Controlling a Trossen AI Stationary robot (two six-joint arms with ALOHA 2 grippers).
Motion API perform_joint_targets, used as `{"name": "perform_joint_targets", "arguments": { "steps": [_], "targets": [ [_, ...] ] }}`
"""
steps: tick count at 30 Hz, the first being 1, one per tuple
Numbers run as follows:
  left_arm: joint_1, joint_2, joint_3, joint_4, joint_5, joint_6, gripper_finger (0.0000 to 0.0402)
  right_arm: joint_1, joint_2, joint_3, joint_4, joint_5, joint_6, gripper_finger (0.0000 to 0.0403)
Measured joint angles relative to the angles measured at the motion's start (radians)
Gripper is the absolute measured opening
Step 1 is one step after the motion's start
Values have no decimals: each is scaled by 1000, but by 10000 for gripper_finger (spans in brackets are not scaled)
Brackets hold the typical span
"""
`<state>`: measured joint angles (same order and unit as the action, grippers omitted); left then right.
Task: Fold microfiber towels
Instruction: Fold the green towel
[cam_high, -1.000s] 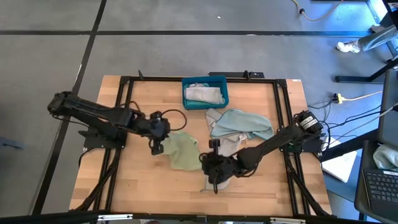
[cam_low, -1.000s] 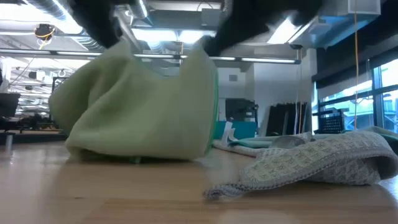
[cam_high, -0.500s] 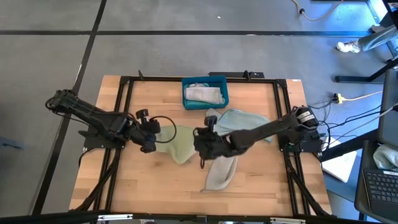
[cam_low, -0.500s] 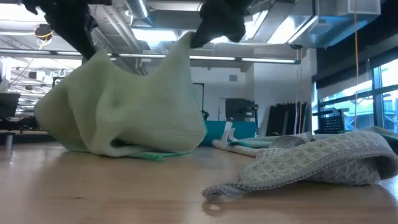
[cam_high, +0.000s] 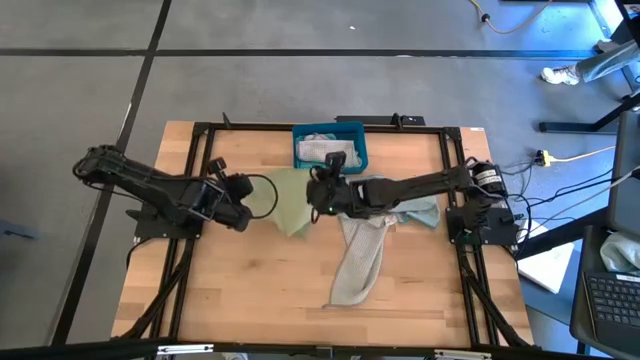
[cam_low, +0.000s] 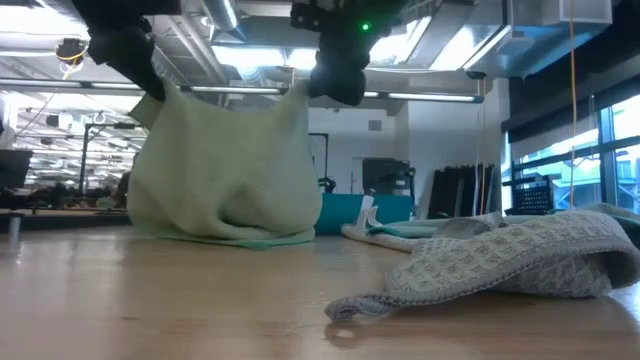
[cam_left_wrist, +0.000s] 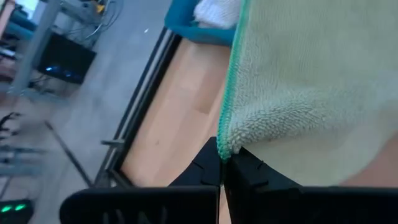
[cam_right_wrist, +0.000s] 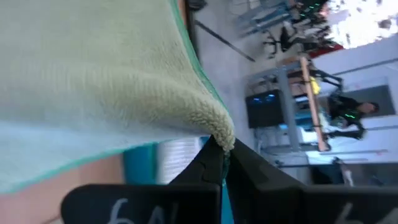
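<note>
In the high view, the left gripper (cam_high: 243, 200) and right gripper (cam_high: 318, 192) hold the pale green towel (cam_high: 287, 200) stretched between them at frame centre, below the teal bin (cam_high: 352, 133); a grey-beige towel (cam_high: 360, 255) trails toward lower centre. In the low view the green towel hangs at left. Both wrist views show jaws pinched tight on its corners.

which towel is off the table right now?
The pale green towel: the left gripper and right gripper each pinch a corner, holding it up. The grey-beige towel and pale blue towel lie rumpled on the table.
</note>
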<state>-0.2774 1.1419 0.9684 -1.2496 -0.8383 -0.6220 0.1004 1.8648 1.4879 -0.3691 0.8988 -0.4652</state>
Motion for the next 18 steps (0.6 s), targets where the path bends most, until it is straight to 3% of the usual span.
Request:
{"name": "perform_joint_targets", "arguments": {
  "steps": [4, 11, 18],
  "targets": [
    [31, 1, 21, -100, -21, -38, 0, -35, -12, 0, 107, 9, -95, 9],
    [38, 0, 167, -313, -57, -175, 0, -59, -60, 2, 322, 9, -250, 6],
    [-5, 0, 309, -322, -83, -157, 0, -51, -100, 2, 477, 7, -419, 7]
  ]
}}
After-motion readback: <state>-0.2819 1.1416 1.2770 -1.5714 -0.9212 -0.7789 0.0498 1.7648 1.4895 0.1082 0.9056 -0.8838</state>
